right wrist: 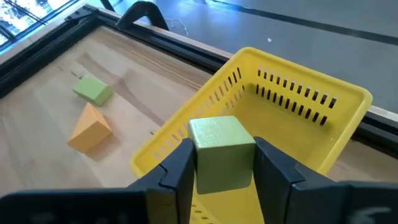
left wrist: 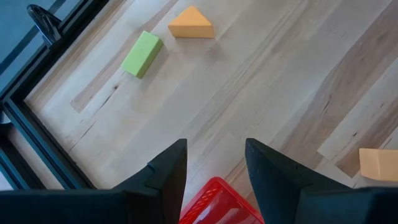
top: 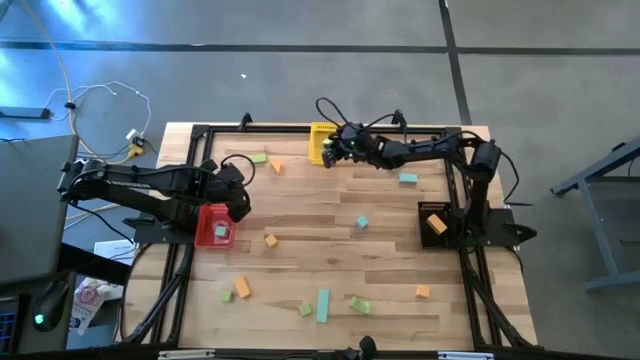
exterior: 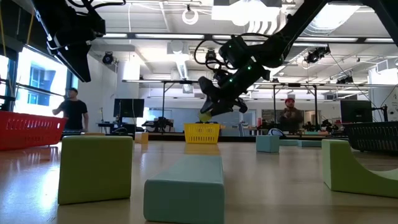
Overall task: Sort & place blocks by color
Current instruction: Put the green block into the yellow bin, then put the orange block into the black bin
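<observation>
On the left, the left gripper [top: 240, 200] hangs above the red bin [top: 214, 225], its fingers [left wrist: 168, 171] spread with nothing between them. The bin's rim shows just beneath the fingertips in the left wrist view; what lies inside it cannot be told. Ahead of this gripper a light green block [left wrist: 142, 53] and an orange wedge [left wrist: 191, 23] lie near each other on the wooden table [top: 330, 255], and another orange block [left wrist: 378, 163] sits off to one side.

Further right, the right gripper [top: 335, 145] is over the yellow bin [right wrist: 292, 118] at the table's far edge, pinching a light green cube [right wrist: 221, 152] between its fingers. The cube sits above the bin's near wall; the part of the bin's interior that shows holds nothing. Beyond this gripper's side lie the same green block and orange wedge.

At the far right, the black bin [top: 434, 223] beside the right arm's base holds an orange block [top: 436, 224]. Loose teal, green and orange blocks are scattered across the near half of the table, well apart from both grippers.
</observation>
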